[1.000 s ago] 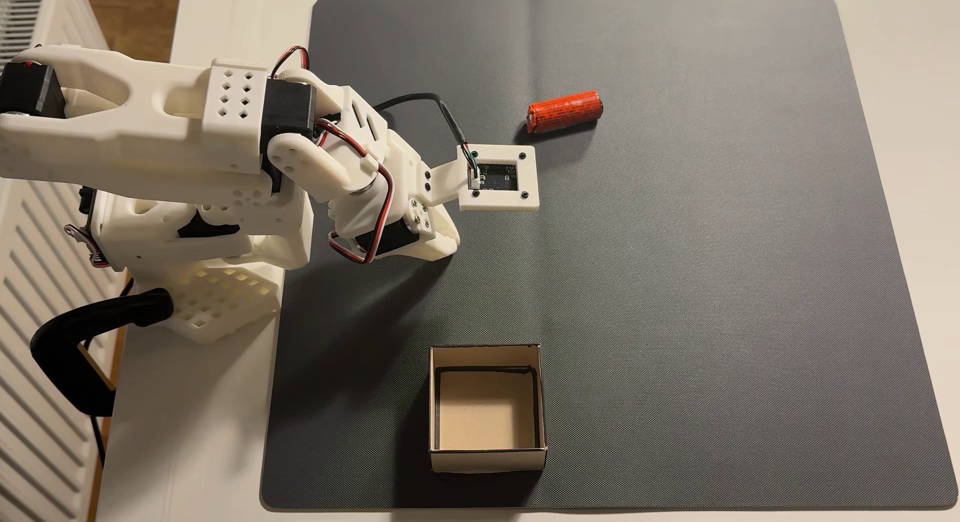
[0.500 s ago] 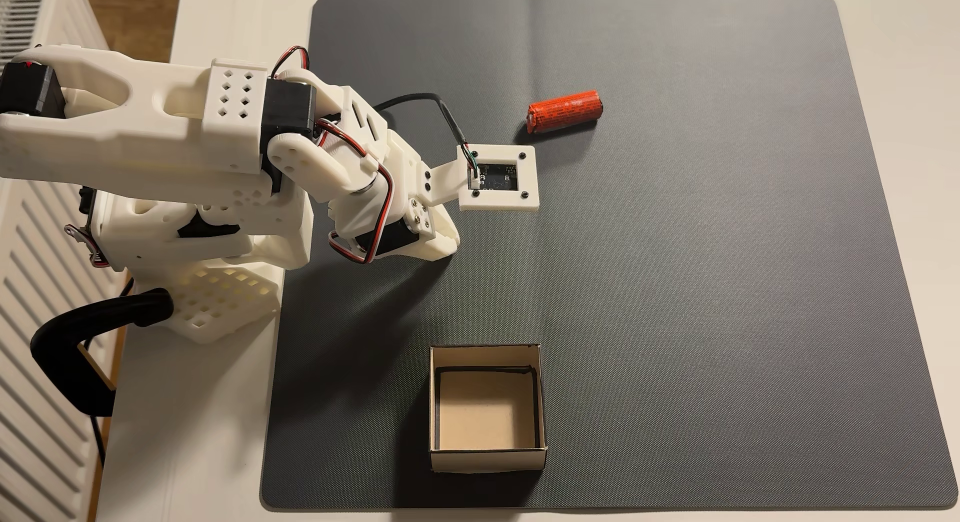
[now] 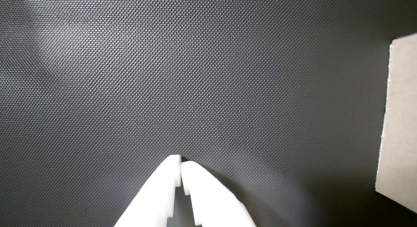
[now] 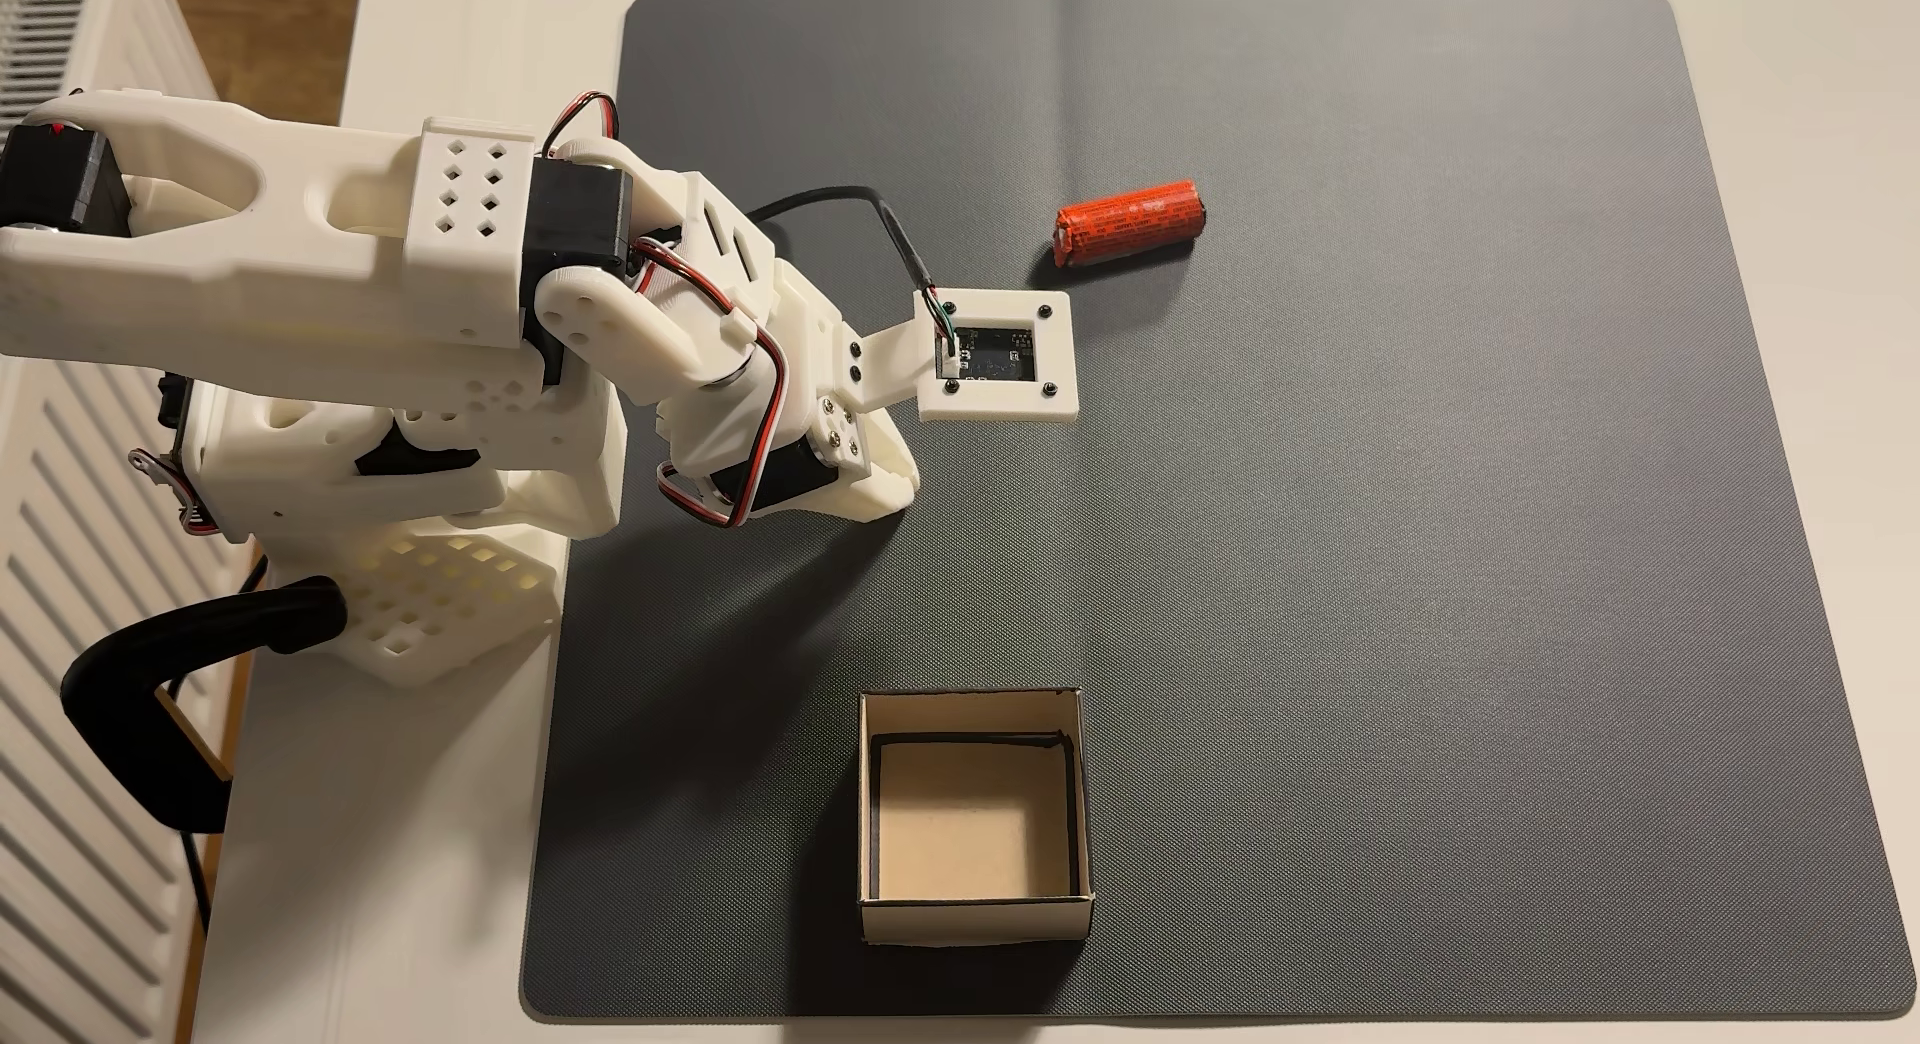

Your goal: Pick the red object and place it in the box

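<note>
No change found across last second: arm folded, stationary. Gripper (image 3: 180, 162) empty, fingers pressed together above mat (image 4: 1351, 587). Red object (image 4: 1129, 223) lay on mat, far side from box (image 4: 975, 919), well apart. Judged: pick not yet begun.
</note>
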Tool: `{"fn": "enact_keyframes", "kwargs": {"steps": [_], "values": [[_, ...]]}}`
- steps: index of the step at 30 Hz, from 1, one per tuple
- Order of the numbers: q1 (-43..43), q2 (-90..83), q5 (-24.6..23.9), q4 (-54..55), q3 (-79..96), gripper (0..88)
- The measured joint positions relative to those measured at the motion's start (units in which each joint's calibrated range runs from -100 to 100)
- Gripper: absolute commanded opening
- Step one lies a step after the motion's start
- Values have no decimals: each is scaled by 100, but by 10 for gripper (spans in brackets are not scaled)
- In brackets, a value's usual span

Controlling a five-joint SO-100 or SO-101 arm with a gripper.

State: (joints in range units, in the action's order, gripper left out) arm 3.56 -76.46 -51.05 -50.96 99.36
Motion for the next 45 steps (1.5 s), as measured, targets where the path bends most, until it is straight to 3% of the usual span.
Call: {"fn": "enact_keyframes", "kwargs": {"steps": [7,12,20,26,40,45], "values": [[0,60,0,139,0,7],[22,-198,38,1235,0,7],[980,-1639,-16,2496,0,8],[1923,-2078,-691,2513,0,8],[2621,-483,-799,3261,-128,8],[2569,1121,-470,3383,-995,17]]}}
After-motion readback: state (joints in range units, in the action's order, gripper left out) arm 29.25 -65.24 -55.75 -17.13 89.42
